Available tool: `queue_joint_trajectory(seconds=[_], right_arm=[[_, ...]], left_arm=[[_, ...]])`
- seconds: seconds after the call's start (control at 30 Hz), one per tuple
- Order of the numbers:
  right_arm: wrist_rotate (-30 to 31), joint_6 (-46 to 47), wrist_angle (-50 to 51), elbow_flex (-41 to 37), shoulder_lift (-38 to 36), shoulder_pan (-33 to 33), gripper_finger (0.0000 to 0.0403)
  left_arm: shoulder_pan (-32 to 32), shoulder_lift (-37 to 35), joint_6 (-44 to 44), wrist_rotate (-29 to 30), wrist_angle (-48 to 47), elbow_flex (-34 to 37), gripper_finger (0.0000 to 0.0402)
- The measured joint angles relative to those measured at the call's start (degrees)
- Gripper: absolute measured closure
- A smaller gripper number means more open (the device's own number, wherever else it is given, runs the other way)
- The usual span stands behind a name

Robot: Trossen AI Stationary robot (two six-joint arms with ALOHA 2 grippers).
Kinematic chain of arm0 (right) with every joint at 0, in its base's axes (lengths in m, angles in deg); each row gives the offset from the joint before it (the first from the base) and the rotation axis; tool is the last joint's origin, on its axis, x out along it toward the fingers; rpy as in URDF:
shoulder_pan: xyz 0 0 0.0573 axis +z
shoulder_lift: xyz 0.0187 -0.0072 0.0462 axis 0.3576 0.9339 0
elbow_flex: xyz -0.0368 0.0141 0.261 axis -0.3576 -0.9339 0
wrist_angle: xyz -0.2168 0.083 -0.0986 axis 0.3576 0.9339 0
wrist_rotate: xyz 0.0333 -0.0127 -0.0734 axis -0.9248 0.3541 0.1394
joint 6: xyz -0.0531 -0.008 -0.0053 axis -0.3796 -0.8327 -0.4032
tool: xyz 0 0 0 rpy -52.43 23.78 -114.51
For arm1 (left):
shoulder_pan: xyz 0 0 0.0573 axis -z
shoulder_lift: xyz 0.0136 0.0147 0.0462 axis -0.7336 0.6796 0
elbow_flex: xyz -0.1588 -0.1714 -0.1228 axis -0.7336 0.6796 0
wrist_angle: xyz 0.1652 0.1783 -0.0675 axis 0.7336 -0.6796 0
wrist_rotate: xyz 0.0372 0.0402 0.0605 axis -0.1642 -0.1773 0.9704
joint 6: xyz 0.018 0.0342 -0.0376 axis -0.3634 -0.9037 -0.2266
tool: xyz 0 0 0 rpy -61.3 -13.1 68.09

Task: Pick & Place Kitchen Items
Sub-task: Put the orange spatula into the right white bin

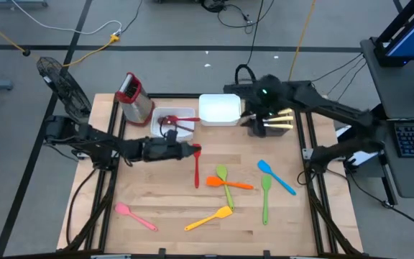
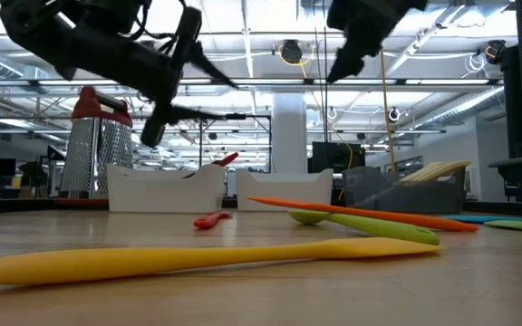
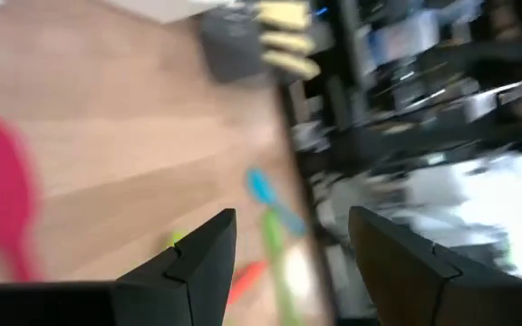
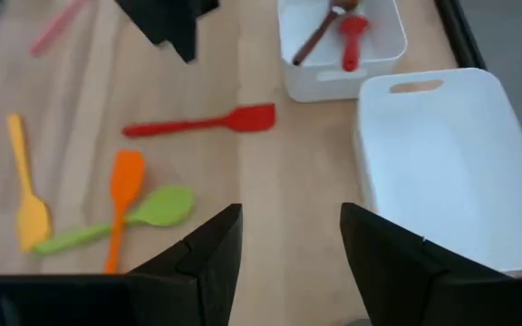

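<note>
My left gripper [image 1: 194, 150] stands open and empty above the head end of a red spatula [image 1: 197, 171], which lies flat on the wooden table. My right gripper [image 4: 288, 244] is open and empty, held high over the table's far side beside an empty white tray [image 4: 424, 154]. A second white tray [image 1: 172, 122] holds a red spoon [image 4: 352, 36] and a brown spoon [image 4: 320, 32]. Orange [image 1: 230, 183], green [image 1: 266, 198], blue [image 1: 275, 177], yellow [image 1: 210, 218] and pink [image 1: 135, 216] utensils lie loose on the table.
A dark tray [image 1: 261, 126] with pale-handled knives [image 1: 282, 121] stands at the far right. A red-topped metal grater [image 1: 131, 97] stands at the far left corner. Bare wood lies between the red spatula and the pink utensil.
</note>
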Motion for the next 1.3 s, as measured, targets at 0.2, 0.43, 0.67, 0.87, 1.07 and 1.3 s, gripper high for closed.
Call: queue_joint_trajectory(seconds=[0.2,0.43,0.67,0.87,1.07,1.3], right_arm=[[0.0,14.6,-14.5,-14.6,-10.7,4.3,0.0222],[-0.1,31.7,-43.3,-28.8,-14.5,11.2,0.0222],[0.1,36.8,-57.9,-34.1,-11.7,18.5,0.0222],[7.7,36.1,-56.1,-34.2,-8.6,23.6,0.0222],[13.7,35.3,-51.7,-34.0,-4.8,26.1,0.0222],[13.8,37.2,-48.7,-33.9,0.1,28.4,0.0222]], left_arm=[[4.3,0.0,-3.6,0.9,-14.0,0.0,0.0182],[10.9,-2.8,-2.5,-1.0,-33.5,0.0,0.0182],[18.5,-12.6,8.1,0.6,-62.7,0.0,0.0181],[23.3,-18.5,22.3,8.2,-76.9,0.0,0.0181],[23.6,-20.0,23.0,9.6,-77.5,0.0,0.0182],[23.6,-19.7,29.2,13.6,-85.6,0.0,0.0183]])
